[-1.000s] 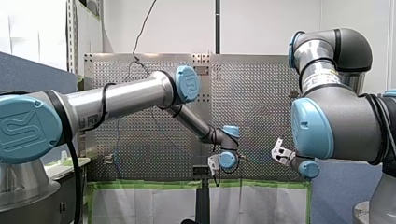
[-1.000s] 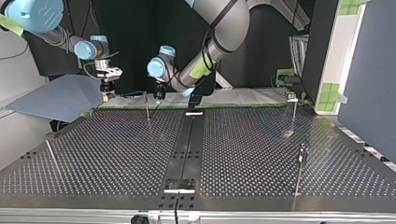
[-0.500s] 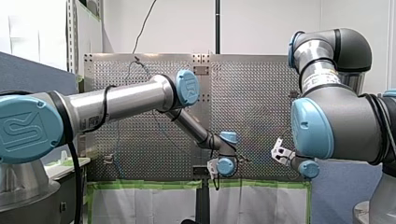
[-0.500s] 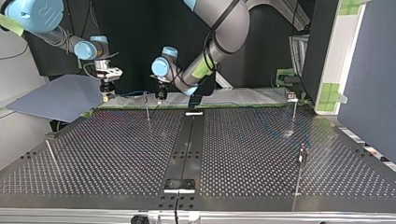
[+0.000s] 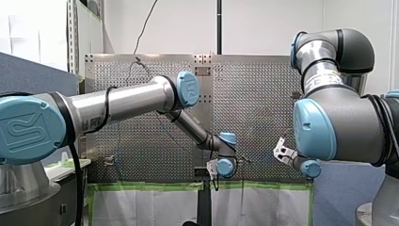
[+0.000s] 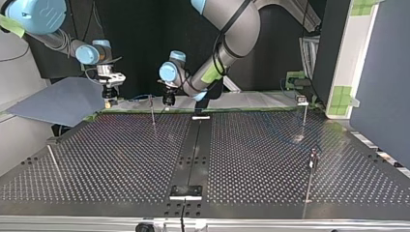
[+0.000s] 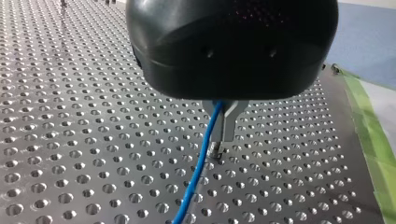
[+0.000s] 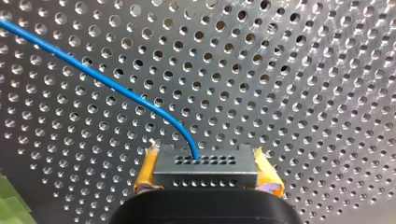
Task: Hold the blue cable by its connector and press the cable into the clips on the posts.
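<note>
Judging by how things lie, the step in hand is taken to be the bringing of the blue cable (image 8: 116, 91) to the first clip, with no clipping seen to be done yet. The connector (image 8: 205, 173), a dark block with rows of holes, is clamped between the yellow pads (image 8: 145, 171) of my right gripper (image 6: 110, 100), which is held above the far left edge of the perforated table (image 6: 251, 159) in the top view. From the connector the cable is led off over the table towards my left gripper (image 7: 222, 122), whose metal fingers (image 7: 232, 123) are closed about it some way along its length. Just under those fingertips a small metal piece (image 7: 214, 150) is seen, thought to be the head of the thin post (image 6: 153, 112) that stands just beside this gripper in the top view; whether the cable touches it cannot be told. The next move is judged to call for the stretch between the two grippers to be drawn taut, lined up over the clip and pressed down squarely, since a slack or skewed cable is likely to slide off. A far-right post (image 6: 305, 113) and a near-right post (image 6: 312, 169) are also stood on the table. No container is shown; the clips are the only holders, and whether any holds cable is too small to tell.
</note>
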You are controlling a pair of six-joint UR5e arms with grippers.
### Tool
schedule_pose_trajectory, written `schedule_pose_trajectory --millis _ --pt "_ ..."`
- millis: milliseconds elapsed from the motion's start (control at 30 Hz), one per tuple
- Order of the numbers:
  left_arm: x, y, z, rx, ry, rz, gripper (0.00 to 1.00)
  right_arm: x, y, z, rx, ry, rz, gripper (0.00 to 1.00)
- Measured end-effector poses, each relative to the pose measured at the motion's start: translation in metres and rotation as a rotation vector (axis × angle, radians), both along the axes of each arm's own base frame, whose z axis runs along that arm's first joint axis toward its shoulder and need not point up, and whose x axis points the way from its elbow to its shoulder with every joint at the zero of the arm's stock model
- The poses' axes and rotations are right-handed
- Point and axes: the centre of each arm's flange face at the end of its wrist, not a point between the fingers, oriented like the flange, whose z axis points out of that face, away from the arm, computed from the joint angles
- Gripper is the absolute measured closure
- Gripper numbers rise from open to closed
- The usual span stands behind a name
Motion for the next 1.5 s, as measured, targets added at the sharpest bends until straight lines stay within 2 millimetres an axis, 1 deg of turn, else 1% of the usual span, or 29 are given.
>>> schedule_pose_trajectory --millis 567,700,800,900,1067,1133,1367,1500 --pt "0.009 -0.006 0.011 -0.004 -0.027 -0.027 1.0 0.002 -0.015 0.01 -0.033 -0.001 0.004 1.0" --pt "0.009 -0.008 0.01 -0.004 -0.025 -0.044 1.0 0.004 -0.019 0.003 -0.029 0.003 0.006 1.0" --pt "0.008 -0.008 0.005 0.0 -0.02 -0.051 1.0 0.004 -0.022 -0.008 -0.008 0.007 0.005 1.0" --pt "0.008 -0.007 -0.005 0.007 -0.01 -0.054 1.0 0.004 -0.022 -0.017 0.008 0.01 0.006 1.0" --pt "0.011 -0.006 -0.019 0.025 0.012 -0.053 1.0 0.004 -0.024 -0.02 0.011 0.01 0.005 1.0" --pt "0.014 -0.007 -0.019 0.026 0.014 -0.051 1.0 0.003 -0.026 -0.019 0.009 0.008 0.004 1.0" --pt "0.027 -0.012 -0.002 0.01 -0.005 -0.05 1.0 0.0 -0.034 -0.015 -0.007 0.006 0.0 1.0" --pt "0.032 -0.012 0.002 0.006 -0.01 -0.054 1.0 0.0 -0.04 -0.011 -0.019 0.003 -0.003 1.0"
